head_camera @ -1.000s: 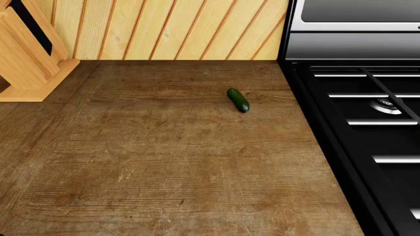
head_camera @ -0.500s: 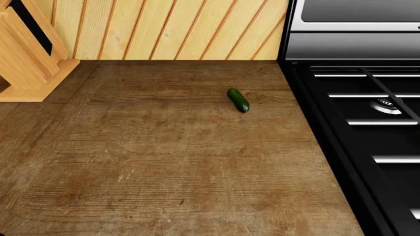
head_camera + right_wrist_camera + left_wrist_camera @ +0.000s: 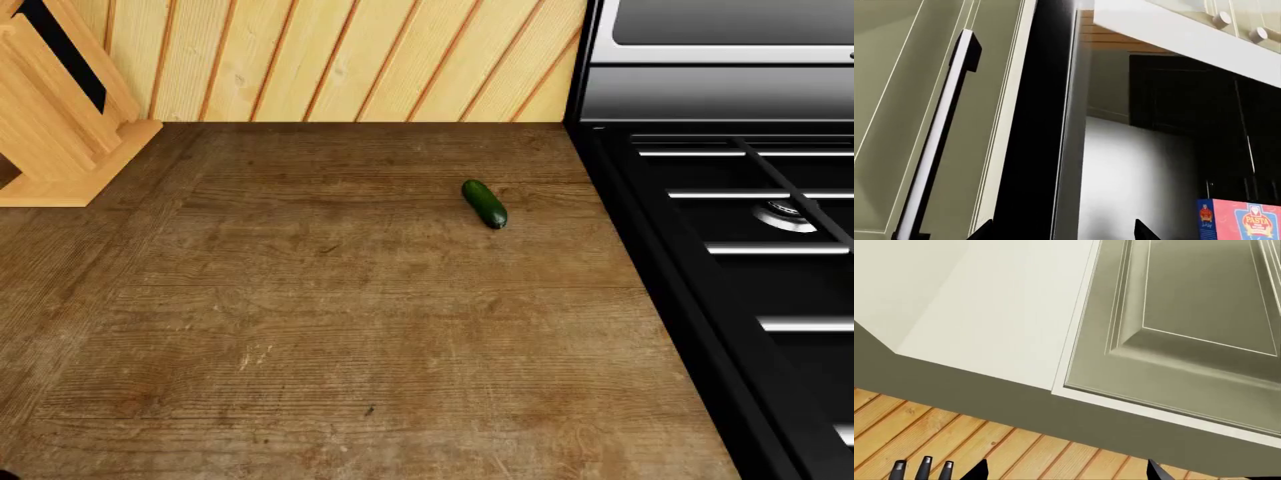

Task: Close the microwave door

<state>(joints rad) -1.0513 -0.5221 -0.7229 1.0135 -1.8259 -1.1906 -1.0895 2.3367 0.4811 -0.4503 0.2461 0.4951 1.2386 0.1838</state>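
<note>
Black fingertips of the right gripper (image 3: 1063, 229) are all that shows of it in the right wrist view: two tips, well apart, nothing between them, so jaws wide open and empty. Arm is raised, camera aimed at the black microwave door (image 3: 1037, 120), which stands open, edge-on straight ahead of the jaws. One long silver bar handle (image 3: 934, 135) with black end caps runs down the grey-green cabinet door, off to one side of the jaws. One red-and-blue pasta box (image 3: 1239, 220) sits beyond the other tip.

Left gripper (image 3: 1066, 471): two dark tips apart, empty, pointing up at one grey-green panelled cabinet door (image 3: 1187, 330) and the slatted wood wall (image 3: 954, 440). Three knife handles (image 3: 923, 469) sit beside one tip.

Head view: neither arm visible; one green cucumber (image 3: 485, 203), one wooden knife block (image 3: 60, 110), one black stove (image 3: 747, 250) on the worn wood counter (image 3: 334, 330).
</note>
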